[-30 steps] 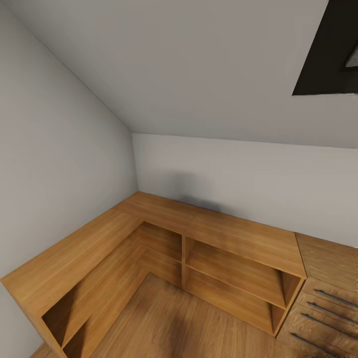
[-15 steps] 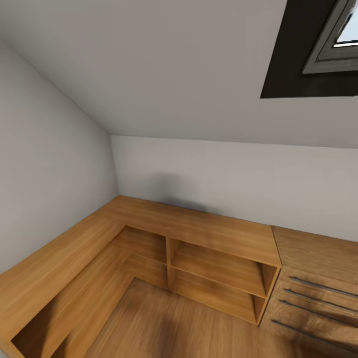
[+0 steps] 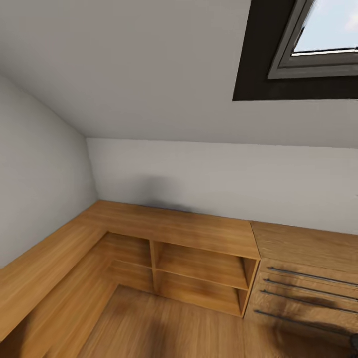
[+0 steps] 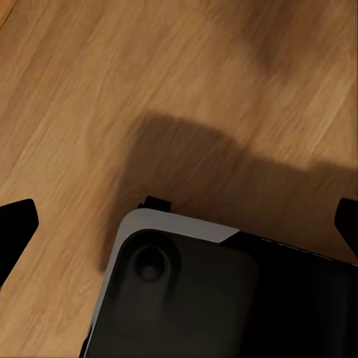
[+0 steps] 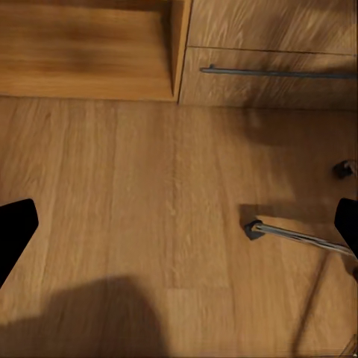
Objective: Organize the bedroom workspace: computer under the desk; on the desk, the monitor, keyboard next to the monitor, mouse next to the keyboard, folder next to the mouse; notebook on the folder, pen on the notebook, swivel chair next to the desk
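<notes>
Left gripper (image 4: 179, 224) fingers (image 4: 16, 224) spread wide above wooden floor (image 4: 97, 97); robot base (image 4: 194, 298) below.

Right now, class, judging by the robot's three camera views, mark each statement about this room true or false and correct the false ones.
1. The corner shelf unit is wooden. True.
2. A skylight sits in the sloped ceiling. True.
3. The drawer unit has round silver knobs. False: it has long bar handles.
4. The left gripper grips a pen. False: its fingers are spread over bare floor.
5. The floor is carpeted. False: it is wood.
</notes>
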Available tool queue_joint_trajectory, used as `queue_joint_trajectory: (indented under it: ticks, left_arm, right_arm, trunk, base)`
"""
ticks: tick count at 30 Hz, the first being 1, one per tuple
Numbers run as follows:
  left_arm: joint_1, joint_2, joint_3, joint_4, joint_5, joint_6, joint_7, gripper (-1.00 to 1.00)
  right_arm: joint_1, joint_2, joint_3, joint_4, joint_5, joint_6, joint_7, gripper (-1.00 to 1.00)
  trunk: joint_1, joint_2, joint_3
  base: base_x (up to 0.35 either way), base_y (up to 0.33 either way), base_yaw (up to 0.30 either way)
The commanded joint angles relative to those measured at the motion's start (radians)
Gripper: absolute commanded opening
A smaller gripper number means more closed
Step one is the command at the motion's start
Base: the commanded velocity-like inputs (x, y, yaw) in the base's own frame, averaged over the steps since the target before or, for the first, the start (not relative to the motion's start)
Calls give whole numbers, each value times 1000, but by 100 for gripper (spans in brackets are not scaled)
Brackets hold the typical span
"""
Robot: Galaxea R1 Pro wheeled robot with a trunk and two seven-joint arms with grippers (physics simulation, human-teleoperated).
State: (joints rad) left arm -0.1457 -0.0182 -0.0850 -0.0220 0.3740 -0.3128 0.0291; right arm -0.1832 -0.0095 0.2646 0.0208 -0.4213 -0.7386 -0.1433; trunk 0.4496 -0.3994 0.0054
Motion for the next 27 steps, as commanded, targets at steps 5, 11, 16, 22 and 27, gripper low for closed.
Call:
queue_joint_trajectory:
  ticks: [5, 11, 16, 22, 27]
  left_arm:
    - [0, 0, -9, 1, 6, -3, 3, 100]
    - [0, 0, -9, 1, 6, -3, 3, 100]
    - [0, 0, -9, 1, 6, -3, 3, 100]
    - [0, 0, -9, 1, 6, -3, 3, 100]
    - [0, 0, -9, 1, 6, -3, 3, 100]
  right_arm:
    - [-1, 0, 8, 2, -2, -2, -6, 100]
    - [-1, 0, 8, 2, -2, -2, -6, 100]
    - [-1, 0, 8, 2, -2, -2, -6, 100]
    - [-1, -1, 8, 2, -2, -2, -6, 100]
    - [-1, 0, 8, 2, -2, -2, -6, 100]
  trunk:
    - [0, -1, 3]
    - [0, -1, 6]
    - [0, -1, 6]
    - [0, -1, 2]
    - [0, -1, -2]
  base:
    - [0, 0, -253]
    - [0, 0, -253]
    - [0, 0, -256]
    - [0, 0, -227]
    - [0, 0, -207]
